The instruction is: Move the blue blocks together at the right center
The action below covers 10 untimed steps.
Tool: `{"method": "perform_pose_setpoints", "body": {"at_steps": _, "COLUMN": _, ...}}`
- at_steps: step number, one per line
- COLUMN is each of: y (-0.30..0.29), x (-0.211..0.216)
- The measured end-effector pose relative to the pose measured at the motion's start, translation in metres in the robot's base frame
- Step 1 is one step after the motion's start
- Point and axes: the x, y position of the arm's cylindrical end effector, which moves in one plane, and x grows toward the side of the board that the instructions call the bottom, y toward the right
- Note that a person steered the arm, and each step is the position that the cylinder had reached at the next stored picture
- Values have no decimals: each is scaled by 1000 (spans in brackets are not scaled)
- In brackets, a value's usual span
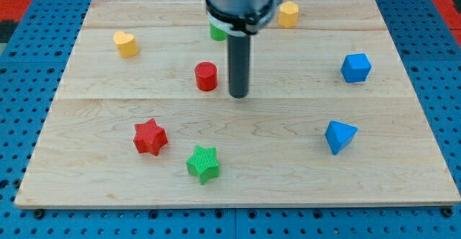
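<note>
Blue is the colour that matters: a blue cube (356,68) sits at the view's right, slightly above mid-height, and a blue wedge-like block (340,136) lies below it, nearer the view's bottom. The two are well apart from each other, stacked along a roughly vertical line, both already on the right side of the wooden board (403,174). They look solid, ribbed and matte, the cube squarely set, the wedge angled. The rod's tip (238,95) is moving near the board's centre, well to the left of both blocks (there is no hand to open or close, only the bare rod), touching nothing. Just to its left stands a red cylinder (206,76). The cube lies almost level with the tip, so probably the nearer target.
</note>
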Motion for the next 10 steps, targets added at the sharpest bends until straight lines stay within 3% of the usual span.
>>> {"method": "perform_pose_setpoints", "body": {"at_steps": 2, "y": 69, "x": 18}}
{"method": "perform_pose_setpoints", "body": {"at_steps": 3, "y": 52, "x": 78}}
{"method": "perform_pose_setpoints", "body": {"at_steps": 4, "y": 103, "x": 125}}
{"method": "perform_pose_setpoints", "body": {"at_steps": 6, "y": 152, "x": -11}}
{"method": "perform_pose_setpoints", "body": {"at_steps": 7, "y": 155, "x": 45}}
{"method": "perform_pose_setpoints", "body": {"at_steps": 8, "y": 229, "x": 12}}
{"method": "perform_pose_setpoints", "body": {"at_steps": 9, "y": 240, "x": -62}}
{"method": "perform_pose_setpoints", "body": {"at_steps": 10, "y": 205, "x": -95}}
